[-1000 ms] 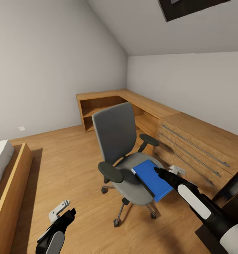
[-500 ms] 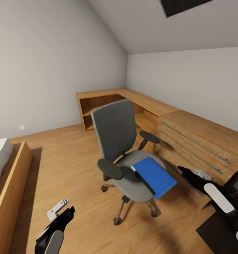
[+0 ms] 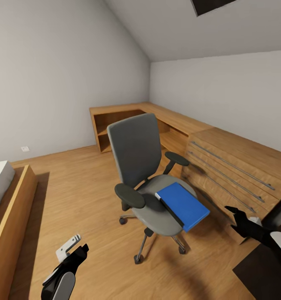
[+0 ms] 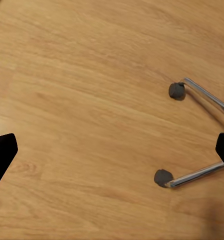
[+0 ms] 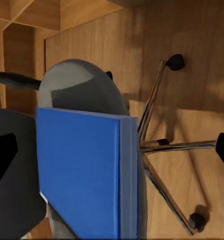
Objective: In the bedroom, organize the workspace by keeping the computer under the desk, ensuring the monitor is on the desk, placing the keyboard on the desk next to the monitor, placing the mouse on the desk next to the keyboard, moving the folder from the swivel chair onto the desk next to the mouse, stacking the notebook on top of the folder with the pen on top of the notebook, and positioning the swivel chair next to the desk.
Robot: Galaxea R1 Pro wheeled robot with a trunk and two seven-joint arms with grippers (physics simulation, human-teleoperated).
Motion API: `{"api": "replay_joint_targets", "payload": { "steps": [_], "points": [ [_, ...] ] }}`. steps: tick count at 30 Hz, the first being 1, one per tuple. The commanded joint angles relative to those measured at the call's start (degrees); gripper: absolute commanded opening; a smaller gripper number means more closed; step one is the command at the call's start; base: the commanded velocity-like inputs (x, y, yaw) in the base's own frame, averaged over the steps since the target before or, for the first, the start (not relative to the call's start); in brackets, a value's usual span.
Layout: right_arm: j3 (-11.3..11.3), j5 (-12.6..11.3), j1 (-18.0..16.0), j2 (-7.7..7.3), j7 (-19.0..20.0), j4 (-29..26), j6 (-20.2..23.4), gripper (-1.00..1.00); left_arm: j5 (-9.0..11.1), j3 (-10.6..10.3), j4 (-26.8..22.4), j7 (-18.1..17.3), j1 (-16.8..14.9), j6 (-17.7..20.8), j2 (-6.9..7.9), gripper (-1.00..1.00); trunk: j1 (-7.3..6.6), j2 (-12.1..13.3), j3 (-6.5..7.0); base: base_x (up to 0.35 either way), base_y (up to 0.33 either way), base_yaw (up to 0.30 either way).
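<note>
Grabbing the folder (image 3: 183, 205) off the swivel chair (image 3: 153, 187): right gripper (image 3: 242, 223) w/ fingers apart, empty, should pinch the overhanging edge, imo, lift slow.

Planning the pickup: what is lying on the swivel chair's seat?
A blue folder lies flat on the swivel chair, its corner overhanging the seat's front edge. Nothing rests on top of it. Whatever might lie beneath the folder is covered.
</note>
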Motion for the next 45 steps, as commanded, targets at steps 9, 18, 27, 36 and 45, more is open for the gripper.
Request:
{"api": "replay_joint_targets", "payload": {
  "steps": [9, 18, 27, 36, 45],
  "points": [
    [-0.2, -1.9, 0.0, 0.19, 1.1, -0.1, 1.7, 1.0, 0.3, 0.0, -0.1, 0.2, 0.0, 0.2, -0.02, 1.0, 1.98, -3.6, -1.67, 0.0, 0.0, 0.0],
    [0.0, -1.6, 0.0, 0.2, 3.7, -0.2, 1.6, 1.0, 0.4, 0.0, -0.1, 0.1, 0.0, 0.2, -0.02, 1.0, 3.95, -7.3, -3.29, 0.0, 0.0, 0.0],
    [0.1, -1.5, 0.0, 0.33, 3.9, -0.2, 1.5, 1.0, 0.4, -0.1, 0.0, 0.2, 0.0, 0.2, -0.1, 1.0, 5.93, -10.9, -4.9, 0.0, 0.0, 0.0],
    [0.1, 1.0, 0.0, 0.89, 4.0, -0.1, 1.3, 1.0, 0.5, -0.1, 0.0, -0.1, 0.0, 0.3, -0.03, 1.0, 7.25, -13.3, -5.98, 0.0, 0.0, 0.0],
    [0.1, 1.2, 0.0, 1.32, 4.0, -0.1, 1.2, 1.0, 0.9, -0.1, 0.0, -0.3, 0.0, 0.7, -0.02, 1.0, 7.25, -13.3, -5.98, 0.138, 0.049, 0.0]
  ]
}}
